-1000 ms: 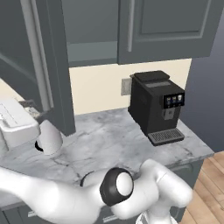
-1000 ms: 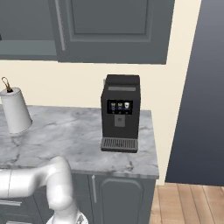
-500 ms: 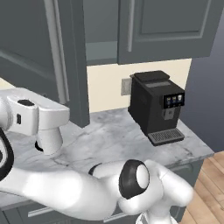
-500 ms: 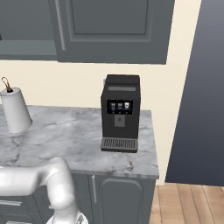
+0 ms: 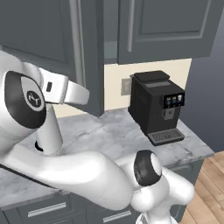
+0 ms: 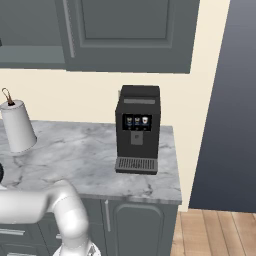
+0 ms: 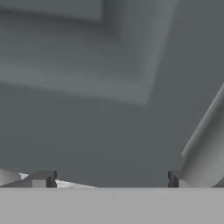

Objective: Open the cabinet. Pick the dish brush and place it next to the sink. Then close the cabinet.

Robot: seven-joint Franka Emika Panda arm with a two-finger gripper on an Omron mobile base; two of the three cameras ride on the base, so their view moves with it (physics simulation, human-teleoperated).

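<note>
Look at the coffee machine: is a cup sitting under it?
No, the coffee machine has a bare drip tray, with no cup on it.

A black coffee machine (image 6: 137, 129) is standing upright on the grey marble counter (image 6: 80, 160), near its right end. A white paper-towel roll (image 6: 17, 126) is standing well apart to the left. A wooden floor (image 6: 215, 232) is showing at lower right.

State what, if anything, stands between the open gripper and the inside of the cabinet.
The cabinet's own door does. In the hand view the gripper, jaws wide and empty, faces its recessed panel with the silver handle alongside. The brush is not visible.
</note>
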